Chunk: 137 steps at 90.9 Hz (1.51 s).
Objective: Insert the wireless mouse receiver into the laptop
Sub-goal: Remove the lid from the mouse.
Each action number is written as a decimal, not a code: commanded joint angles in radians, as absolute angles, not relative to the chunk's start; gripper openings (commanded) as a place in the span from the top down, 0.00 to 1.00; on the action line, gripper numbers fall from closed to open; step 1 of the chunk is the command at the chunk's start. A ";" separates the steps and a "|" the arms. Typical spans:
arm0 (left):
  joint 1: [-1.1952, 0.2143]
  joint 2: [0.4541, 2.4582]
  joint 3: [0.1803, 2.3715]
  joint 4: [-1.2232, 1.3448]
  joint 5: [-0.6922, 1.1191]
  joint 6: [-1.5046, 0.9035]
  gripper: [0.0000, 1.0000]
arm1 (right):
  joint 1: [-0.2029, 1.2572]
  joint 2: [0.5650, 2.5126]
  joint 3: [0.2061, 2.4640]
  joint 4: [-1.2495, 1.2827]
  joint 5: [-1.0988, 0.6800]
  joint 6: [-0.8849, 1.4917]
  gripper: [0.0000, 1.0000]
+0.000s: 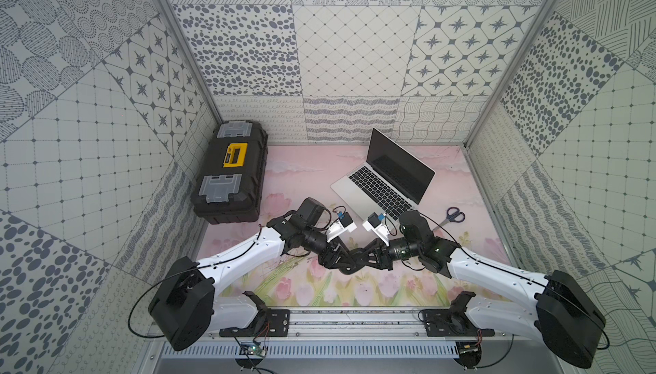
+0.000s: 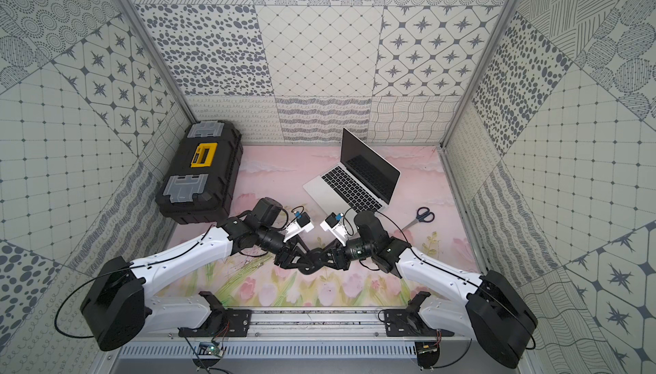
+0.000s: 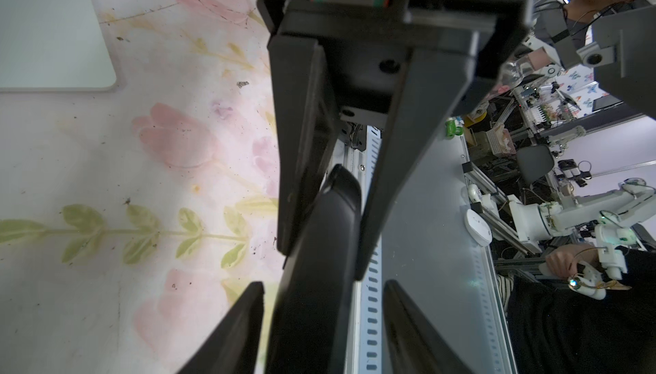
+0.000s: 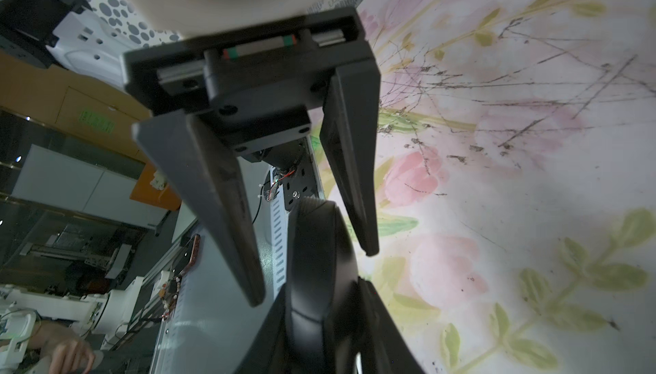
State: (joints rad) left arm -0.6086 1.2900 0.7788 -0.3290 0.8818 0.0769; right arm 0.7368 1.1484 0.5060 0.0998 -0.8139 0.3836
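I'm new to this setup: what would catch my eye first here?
Both grippers meet at front centre: the right gripper is clamped on a black mouse, and the left gripper is open around it. Behind them stands an open silver laptop, with a black-and-yellow toolbox at the back left.

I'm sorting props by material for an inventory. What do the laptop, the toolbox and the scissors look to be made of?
Laptop: probably brushed aluminium, from its matte silver deck; black keys look plastic. Toolbox: moulded plastic, matte black body, yellow handle, grey translucent-looking lids. Scissors: bright metal blades, dark handle loops, likely plastic.
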 commanded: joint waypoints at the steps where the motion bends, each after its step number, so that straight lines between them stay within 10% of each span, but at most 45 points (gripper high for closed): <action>1: -0.560 1.247 0.673 0.087 0.981 -0.338 0.07 | 0.713 1.143 0.476 0.187 -0.741 0.461 0.86; 31: -0.557 1.239 0.492 0.378 0.712 -0.805 0.05 | 0.692 1.149 0.453 0.302 -0.664 0.614 0.86; 57: -0.557 1.344 0.458 0.601 0.708 -0.942 0.31 | 0.692 1.155 0.438 0.318 -0.675 0.635 0.86; 78: -0.557 1.373 0.461 0.635 0.707 -0.939 0.17 | 0.692 1.150 0.424 0.311 -0.661 0.640 0.85; 117: -0.557 1.416 0.438 0.739 0.770 -0.967 0.65 | 0.681 1.171 0.420 0.327 -0.647 0.673 0.85; 137: -0.554 1.434 0.417 0.737 0.743 -0.896 0.44 | 0.650 1.196 0.409 0.349 -0.662 0.678 0.84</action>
